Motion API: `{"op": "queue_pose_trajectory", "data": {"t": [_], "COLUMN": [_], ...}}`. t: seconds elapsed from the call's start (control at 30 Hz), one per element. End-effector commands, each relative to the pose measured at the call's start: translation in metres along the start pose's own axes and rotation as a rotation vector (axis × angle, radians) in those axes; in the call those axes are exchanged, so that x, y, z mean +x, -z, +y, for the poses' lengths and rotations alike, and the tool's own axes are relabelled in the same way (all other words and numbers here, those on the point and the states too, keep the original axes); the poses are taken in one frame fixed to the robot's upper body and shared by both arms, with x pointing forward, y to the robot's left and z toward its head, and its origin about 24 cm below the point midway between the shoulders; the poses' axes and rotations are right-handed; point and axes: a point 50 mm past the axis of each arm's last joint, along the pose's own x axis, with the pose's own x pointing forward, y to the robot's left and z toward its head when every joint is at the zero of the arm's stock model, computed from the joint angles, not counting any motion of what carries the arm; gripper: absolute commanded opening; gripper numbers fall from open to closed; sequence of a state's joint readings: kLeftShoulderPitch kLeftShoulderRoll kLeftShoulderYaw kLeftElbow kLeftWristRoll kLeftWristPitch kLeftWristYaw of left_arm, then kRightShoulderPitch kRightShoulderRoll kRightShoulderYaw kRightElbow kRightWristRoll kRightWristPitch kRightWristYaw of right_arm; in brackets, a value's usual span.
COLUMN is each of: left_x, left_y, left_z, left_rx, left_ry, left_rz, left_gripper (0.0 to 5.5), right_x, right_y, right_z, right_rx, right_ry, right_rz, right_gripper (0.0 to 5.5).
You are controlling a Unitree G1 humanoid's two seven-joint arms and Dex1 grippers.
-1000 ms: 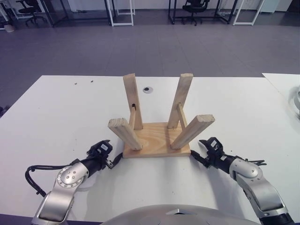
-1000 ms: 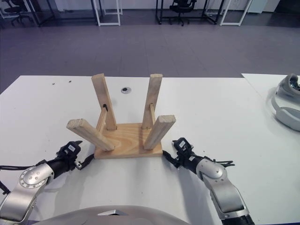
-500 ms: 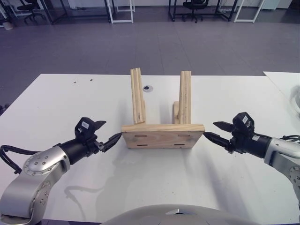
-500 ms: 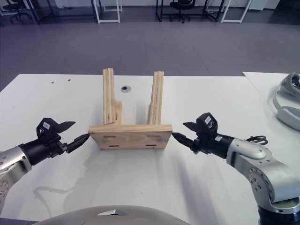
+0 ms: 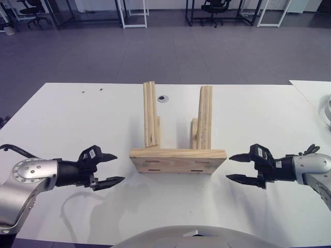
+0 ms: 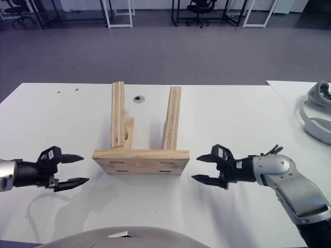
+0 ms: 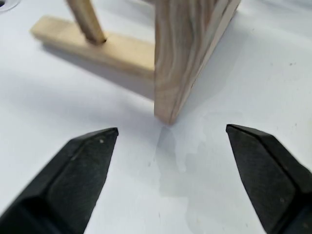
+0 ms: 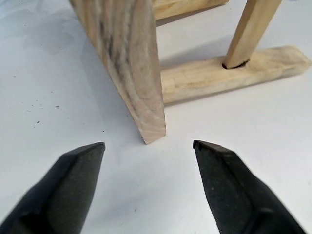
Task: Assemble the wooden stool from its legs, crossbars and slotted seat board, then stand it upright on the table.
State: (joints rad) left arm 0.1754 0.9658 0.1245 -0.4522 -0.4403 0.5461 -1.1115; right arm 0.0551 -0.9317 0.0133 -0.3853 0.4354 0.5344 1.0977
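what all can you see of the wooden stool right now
The stool is pale, grained wood, assembled and lying on its side on the white table. Its seat board stands on edge facing the robot, small slots showing; the legs point away, joined by crossbars. Nothing grips it: the open left hand and right hand flank it, apart.

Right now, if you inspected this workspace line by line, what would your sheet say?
Surface: white table, with a small round dark fitting in it.
Job's things: wooden stool looks assembled, lying on its side with its legs pointing away; not upright.
Clutter: dark specks; white headset-like thing on the neighbouring table.
Grippers: left gripper and right gripper open, apart from the stool's ends.
Cables: black cable by the left arm.
Surroundings: grey floor, office chairs.
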Motion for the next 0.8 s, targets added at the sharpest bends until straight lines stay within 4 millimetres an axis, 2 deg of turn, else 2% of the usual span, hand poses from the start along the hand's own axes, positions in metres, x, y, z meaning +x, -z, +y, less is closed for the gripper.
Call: {"op": "queue_pose_trajectory", "data": {"t": [0.03, 0.07, 0.13, 0.43, 0.57, 0.63, 0.7, 0.73, 0.8], "left_x": [0.019, 0.024, 0.03, 0.034, 0.038, 0.035, 0.02, 0.008, -0.028], "left_y": [-0.014, -0.017, -0.021, -0.021, -0.025, -0.037, -0.067, -0.087, -0.132], "left_z": [0.014, 0.016, 0.014, 0.017, 0.017, 0.017, 0.015, 0.017, 0.022], "left_rx": [0.098, 0.113, 0.124, 0.179, 0.225, 0.259, 0.269, 0.265, 0.238], "left_ry": [0.048, 0.066, 0.117, 0.131, 0.123, 0.13, 0.174, 0.2, 0.281], "left_rz": [-0.012, -0.02, -0.028, -0.011, -0.029, -0.09, -0.227, -0.3, -0.396], "left_gripper": [4.11, 4.11, 3.75, 2.05, 1.57, 1.56, 1.56, 1.56, 1.56], "right_x": [0.017, 0.021, 0.024, 0.028, 0.028, 0.025, 0.012, 0.002, -0.03], "right_y": [-0.01, -0.011, -0.012, -0.022, -0.027, -0.037, -0.062, -0.079, -0.131], "right_z": [-0.009, -0.01, -0.011, -0.009, -0.008, -0.009, -0.016, -0.021, -0.024], "right_rx": [-0.059, -0.069, -0.08, -0.098, -0.108, -0.101, -0.076, -0.062, -0.035], "right_ry": [-0.057, -0.068, -0.086, -0.125, -0.14, -0.141, -0.159, -0.186, -0.331], "right_rz": [-0.024, -0.021, -0.014, -0.074, -0.102, -0.17, -0.282, -0.335, -0.421], "right_gripper": [3.4, 3.4, 3.4, 1.7, 1.55, 1.54, 1.54, 1.55, 1.55]}}
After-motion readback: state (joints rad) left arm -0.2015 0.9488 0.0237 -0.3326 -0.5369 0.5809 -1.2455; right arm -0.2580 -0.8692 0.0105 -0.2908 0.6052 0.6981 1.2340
